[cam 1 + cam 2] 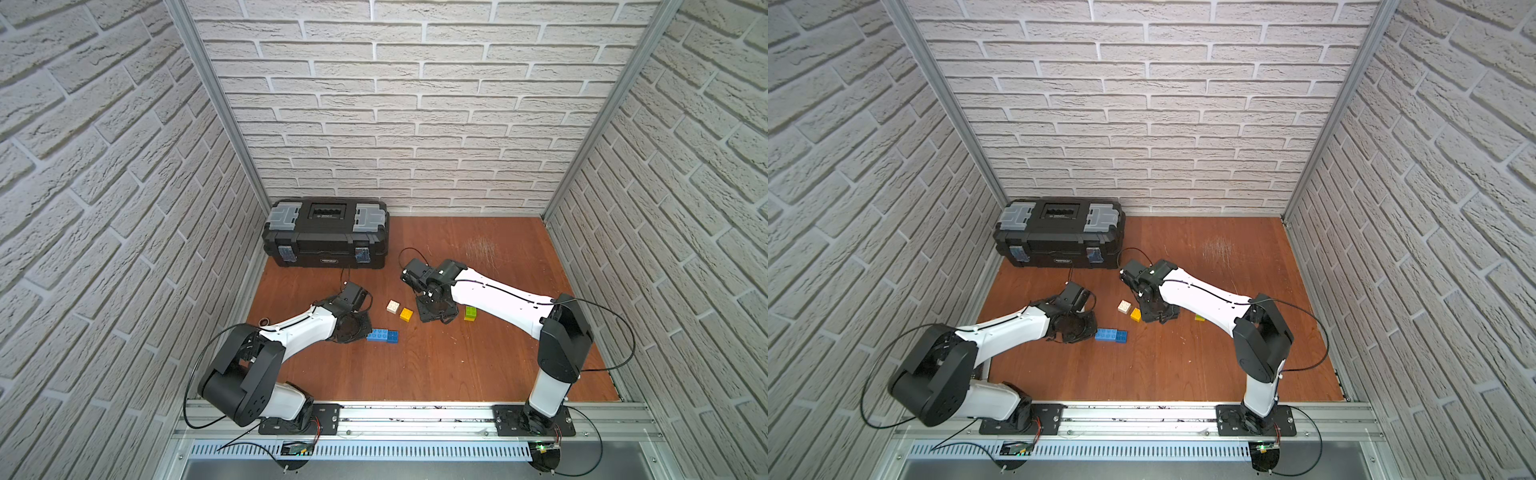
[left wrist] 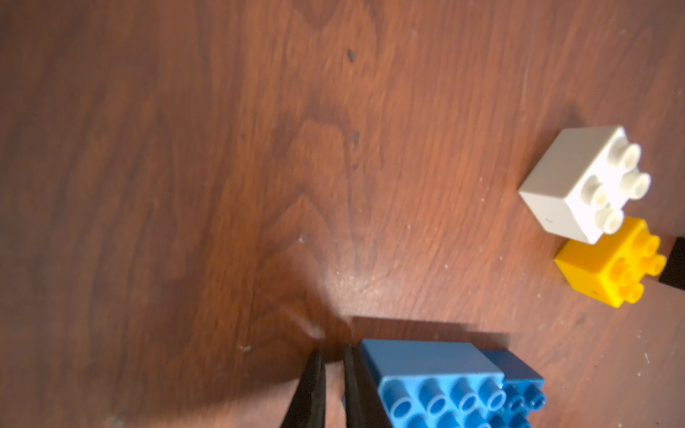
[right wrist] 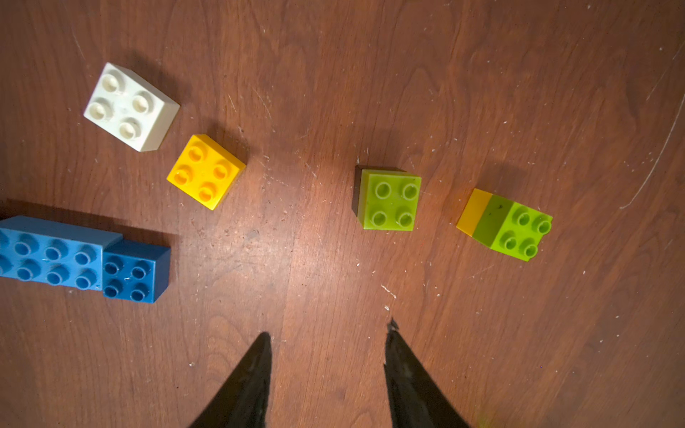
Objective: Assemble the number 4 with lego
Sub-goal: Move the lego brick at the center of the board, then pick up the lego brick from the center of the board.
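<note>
The lego lies loose on the wooden floor; no number 4 is in view. A long light-blue brick (image 1: 376,334) sits end to end against a dark blue square (image 1: 392,337). Behind them are a white brick (image 3: 129,107) and a yellow brick (image 3: 205,172). A lime green brick (image 3: 389,200) stands alone. Beside it, a green-on-yellow pair (image 3: 511,226) stands upright. My left gripper (image 2: 331,354) is shut on nothing, one finger against the end of the light-blue brick (image 2: 437,381). My right gripper (image 3: 328,333) hangs open and empty, short of the green brick.
A big black toolbox (image 1: 326,232) stands at the back left against the brick wall. The right arm (image 1: 498,295) hides the lone green brick in both top views. Brick-pattern walls close three sides, and an aluminium rail (image 1: 415,415) runs along the front.
</note>
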Tool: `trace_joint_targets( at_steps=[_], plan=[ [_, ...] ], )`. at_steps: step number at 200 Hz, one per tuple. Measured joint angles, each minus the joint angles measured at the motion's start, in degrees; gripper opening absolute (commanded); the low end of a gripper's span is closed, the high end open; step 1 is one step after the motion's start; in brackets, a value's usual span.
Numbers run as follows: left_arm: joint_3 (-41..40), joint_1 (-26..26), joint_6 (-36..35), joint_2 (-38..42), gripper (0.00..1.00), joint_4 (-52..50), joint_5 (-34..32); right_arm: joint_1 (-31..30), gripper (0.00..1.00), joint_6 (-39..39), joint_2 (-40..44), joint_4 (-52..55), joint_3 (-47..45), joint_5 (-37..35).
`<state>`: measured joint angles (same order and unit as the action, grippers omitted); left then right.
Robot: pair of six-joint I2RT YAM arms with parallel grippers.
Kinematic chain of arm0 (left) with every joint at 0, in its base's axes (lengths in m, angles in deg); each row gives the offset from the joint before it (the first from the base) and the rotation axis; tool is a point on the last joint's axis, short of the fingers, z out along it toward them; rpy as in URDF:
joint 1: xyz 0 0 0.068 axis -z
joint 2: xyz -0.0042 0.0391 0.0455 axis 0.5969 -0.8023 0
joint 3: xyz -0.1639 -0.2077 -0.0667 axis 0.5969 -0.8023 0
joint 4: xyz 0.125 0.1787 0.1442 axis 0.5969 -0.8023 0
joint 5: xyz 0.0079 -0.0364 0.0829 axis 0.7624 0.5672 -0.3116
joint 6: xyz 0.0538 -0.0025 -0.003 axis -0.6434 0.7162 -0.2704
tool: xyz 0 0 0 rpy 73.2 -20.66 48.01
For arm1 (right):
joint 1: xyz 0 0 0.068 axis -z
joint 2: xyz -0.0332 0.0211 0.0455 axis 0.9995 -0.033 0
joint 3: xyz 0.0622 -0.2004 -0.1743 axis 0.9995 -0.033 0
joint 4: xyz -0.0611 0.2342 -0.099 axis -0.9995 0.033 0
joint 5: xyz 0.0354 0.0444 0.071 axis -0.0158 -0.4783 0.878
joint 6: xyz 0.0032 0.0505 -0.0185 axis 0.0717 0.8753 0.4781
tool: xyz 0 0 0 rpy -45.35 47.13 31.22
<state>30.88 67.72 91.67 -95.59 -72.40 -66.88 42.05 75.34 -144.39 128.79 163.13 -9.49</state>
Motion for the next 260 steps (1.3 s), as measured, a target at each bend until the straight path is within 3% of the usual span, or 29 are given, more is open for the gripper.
trace_joint_targets(
  at_steps=[37, 68, 123, 206, 260],
  plan=[
    [0.31, 2.38, 0.96, -0.35, 0.15, 0.00, -0.13, -1.99, 0.51, 1.22, 0.11, -0.98, -1.55, 0.44],
    [0.42, 3.15, 1.40, -0.42, 0.16, -0.02, -0.15, -4.57, 0.60, 2.10, -0.72, -2.03, -0.90, 1.46],
    [0.42, 2.93, 2.32, -0.35, 0.20, 0.09, -0.63, -5.27, 0.71, 3.87, -10.14, -4.24, 7.17, 2.51],
    [-1.38, 0.81, 2.23, 1.99, 0.21, -0.61, -1.18, -0.15, 0.71, 9.70, -19.41, -8.00, 11.69, 1.57],
    [-1.86, 0.81, 2.10, 2.47, 0.21, -0.22, -1.09, 0.35, 0.67, 10.45, -20.50, -8.66, 14.01, 1.66]
  ],
)
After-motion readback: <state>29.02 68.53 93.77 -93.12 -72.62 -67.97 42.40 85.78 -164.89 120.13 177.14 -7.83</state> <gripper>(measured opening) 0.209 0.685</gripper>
